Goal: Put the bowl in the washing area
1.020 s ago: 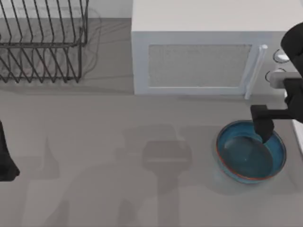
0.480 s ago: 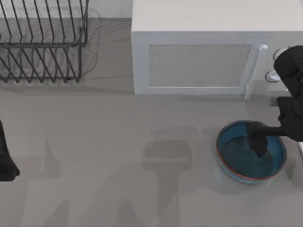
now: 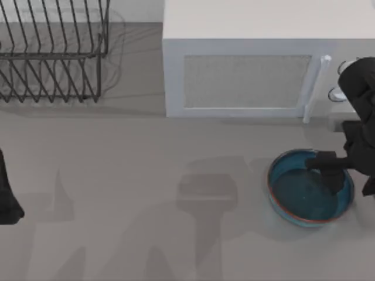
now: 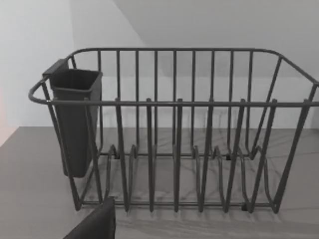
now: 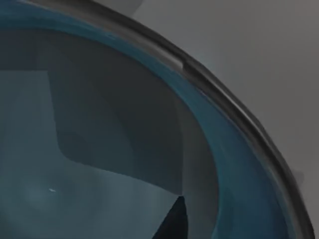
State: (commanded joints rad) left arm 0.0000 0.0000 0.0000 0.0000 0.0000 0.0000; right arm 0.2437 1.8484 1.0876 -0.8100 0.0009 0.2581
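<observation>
Top view, left to right: the left arm (image 3: 7, 196) sits parked at the table's left edge, dish rack (image 3: 53, 52) beyond it, microwave (image 3: 252, 64) at the back. Near the right edge, the bowl (image 3: 293, 196) rests on the table (image 3: 146, 175); the right gripper (image 3: 329, 172) dips inside it, whether closed or apart I cannot tell.

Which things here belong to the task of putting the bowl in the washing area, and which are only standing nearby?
For the task: the bowl; the right gripper above its inside; the dish rack.

Standing nearby: the microwave; the left arm, parked at the table's left edge.
</observation>
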